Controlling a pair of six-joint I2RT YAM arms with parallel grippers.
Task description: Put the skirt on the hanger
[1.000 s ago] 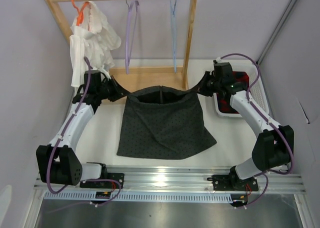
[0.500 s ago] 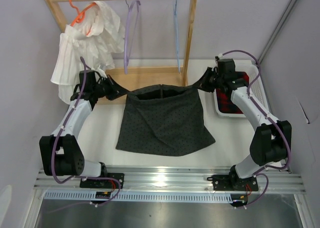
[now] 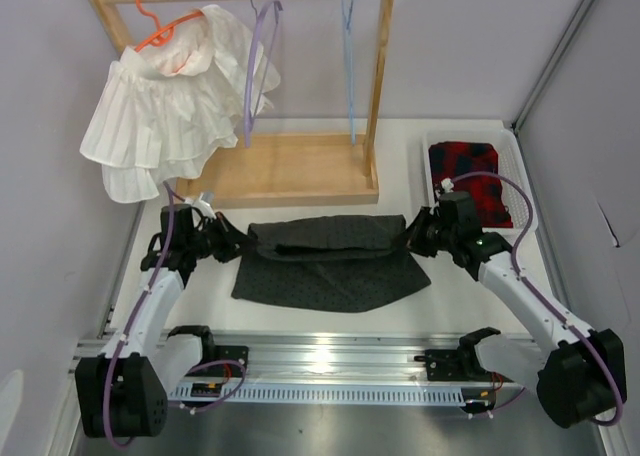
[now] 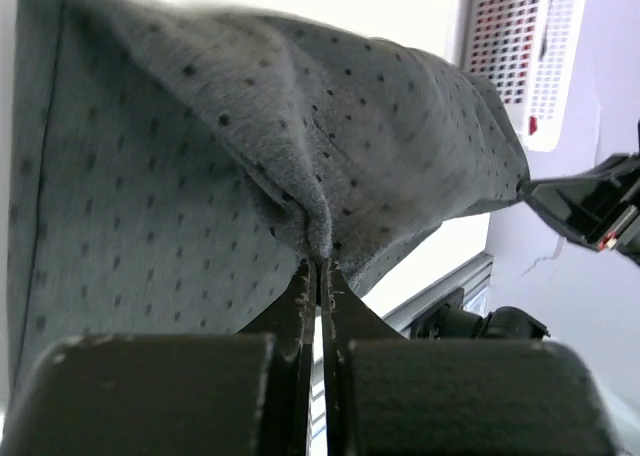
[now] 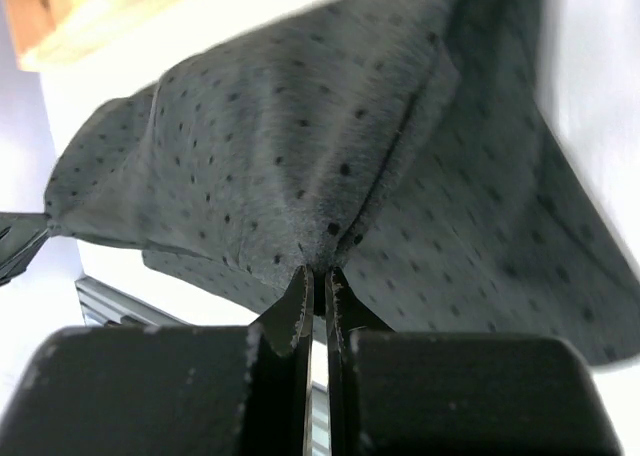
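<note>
Down and back toward the near edge of the bench (image 3: pixel 215 301) have come my left hand (image 4: pixel 318 266) and my right hand (image 5: pixel 315 273). The skirt (image 3: pixel 325 266), whose top edge I held stretched up by the rack (image 3: pixel 290 171) a second ago, now sags low between them.

My left hand's fingers are pressed together on a pinch of cloth at the skirt's top left corner. My right hand is closed the same way on the top right corner. At each pinch the fabric puckers into folds that fan away from my fingertips, and a seam runs out from the right-hand pinch.

Up close the cloth is a soft charcoal grey sprinkled with small dark dots. Seen from above, the top band is doubled over into a darker strip running across from hand to hand. The rest lies flat on the bench and spreads toward the near edge with an uneven hem.

Beyond the skirt, at the far edge, the light-blue hanger (image 3: pixel 351 116) hangs edge-on from the rack's rail, well apart from the cloth. A purple hanger (image 3: pixel 246 96) hangs left of it. The white pleated garment (image 3: pixel 160 126) on its orange hanger (image 3: pixel 170 26) has swung out toward the left. A basket (image 3: pixel 520 191) at the right edge holds a red-and-black plaid cloth (image 3: pixel 465 166).
</note>
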